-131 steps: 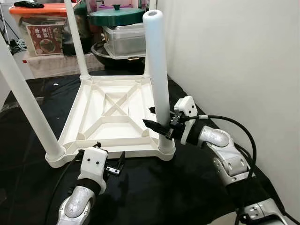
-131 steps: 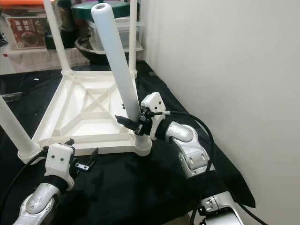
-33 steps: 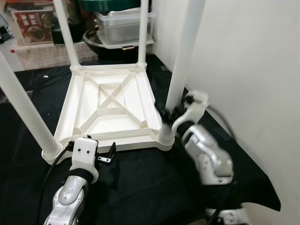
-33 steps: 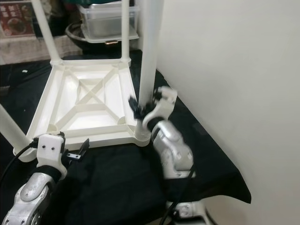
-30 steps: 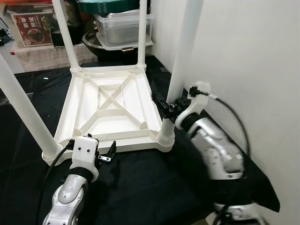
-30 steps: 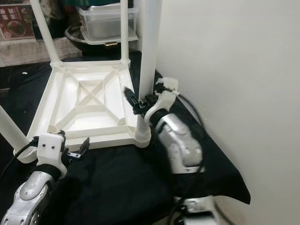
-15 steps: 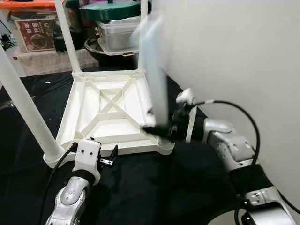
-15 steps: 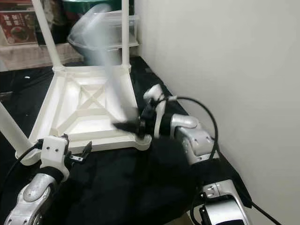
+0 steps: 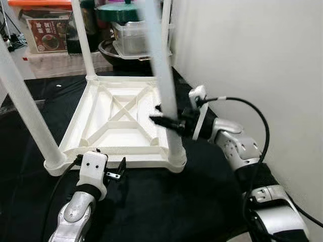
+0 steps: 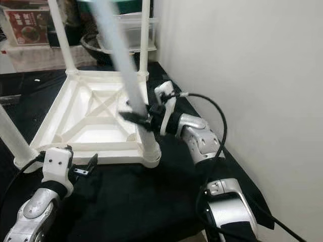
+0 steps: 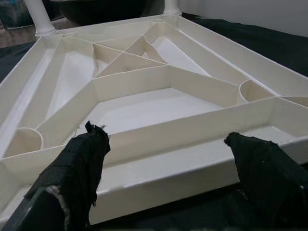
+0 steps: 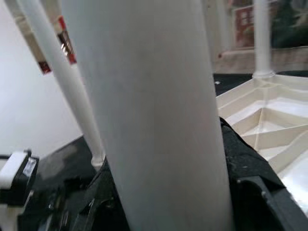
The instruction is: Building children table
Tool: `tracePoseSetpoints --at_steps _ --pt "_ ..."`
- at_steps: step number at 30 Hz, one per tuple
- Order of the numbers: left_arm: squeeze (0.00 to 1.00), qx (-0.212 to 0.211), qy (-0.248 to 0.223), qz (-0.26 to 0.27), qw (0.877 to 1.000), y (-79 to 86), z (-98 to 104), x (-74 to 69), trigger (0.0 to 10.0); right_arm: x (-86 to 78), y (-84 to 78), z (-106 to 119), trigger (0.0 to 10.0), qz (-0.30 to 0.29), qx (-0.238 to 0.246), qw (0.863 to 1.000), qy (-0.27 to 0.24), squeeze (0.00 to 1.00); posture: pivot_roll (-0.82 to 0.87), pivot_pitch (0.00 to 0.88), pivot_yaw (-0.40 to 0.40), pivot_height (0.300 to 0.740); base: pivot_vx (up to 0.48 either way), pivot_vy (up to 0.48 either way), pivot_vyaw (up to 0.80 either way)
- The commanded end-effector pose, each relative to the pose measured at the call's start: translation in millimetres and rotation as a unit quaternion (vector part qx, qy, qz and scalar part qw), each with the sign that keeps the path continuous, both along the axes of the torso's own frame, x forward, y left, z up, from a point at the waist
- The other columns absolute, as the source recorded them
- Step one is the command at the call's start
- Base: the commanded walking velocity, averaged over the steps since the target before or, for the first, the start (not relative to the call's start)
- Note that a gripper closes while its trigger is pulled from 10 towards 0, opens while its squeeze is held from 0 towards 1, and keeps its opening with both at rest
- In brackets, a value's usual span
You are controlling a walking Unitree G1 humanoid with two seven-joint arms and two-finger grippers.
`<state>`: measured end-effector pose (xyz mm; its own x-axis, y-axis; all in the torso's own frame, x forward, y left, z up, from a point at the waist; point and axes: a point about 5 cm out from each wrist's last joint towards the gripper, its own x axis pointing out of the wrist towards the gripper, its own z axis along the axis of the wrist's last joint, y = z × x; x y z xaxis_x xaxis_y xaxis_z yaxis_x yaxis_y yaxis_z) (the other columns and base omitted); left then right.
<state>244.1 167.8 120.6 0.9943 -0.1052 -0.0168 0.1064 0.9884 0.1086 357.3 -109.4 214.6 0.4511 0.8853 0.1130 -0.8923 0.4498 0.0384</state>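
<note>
- Upturned white table top (image 9: 121, 118) lies underside-up on black cloth (image 9: 166, 201); three other legs stand in its corners.
- Near-right leg (image 9: 164, 85) stands in the corner socket (image 9: 176, 160) at about 5 o'clock of the top. Long axis near vertical, tilted slightly toward 11 o'clock; blurred, so likely moving.
- Right gripper (image 9: 165, 120) comes in from 3 o'clock, fingers pinching the leg low, just above the socket. Clearly the nearer arm.
- Left gripper (image 9: 114, 173) sits at 6 o'clock, just off the top's near edge, fingers (image 11: 82, 159) spread, holding nothing.
- Judgement: the coming move turns on bringing the leg's axis plumb over the socket, then pressing straight down.
</note>
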Motion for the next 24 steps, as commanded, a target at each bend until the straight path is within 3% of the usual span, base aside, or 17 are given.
tracePoseSetpoints --at_steps 1,10,18,24 --pt "0.0 0.012 0.007 -0.001 1.0 2.1 -4 -0.7 10.0 -0.2 -3.6 -16 0.0 -0.016 0.002 1.0 0.027 0.0 0.11 0.0 -0.064 0.74 0.0 0.0 0.0" --pt "0.0 0.016 0.009 -0.003 1.0 3.6 -6 -1.1 10.0 -9.0 -20.5 -40 0.0 -0.035 -0.011 0.999 0.03 0.0 0.1 0.0 -0.061 0.74 0.0 0.0 0.0" --pt "0.0 0.017 0.01 -0.004 1.0 3.6 -6 -1.7 10.0 -16.2 -17.1 -42 0.0 -0.032 0.001 0.999 0.008 0.0 0.11 0.0 -0.059 0.74 0.0 0.0 0.0" --pt "0.0 0.017 0.01 -0.004 1.0 5.1 -6 -1.6 10.0 -27.5 -9.0 -46 0.0 0.015 -0.016 1.0 -0.007 0.0 0.11 0.0 -0.053 0.74 0.0 0.0 0.0"
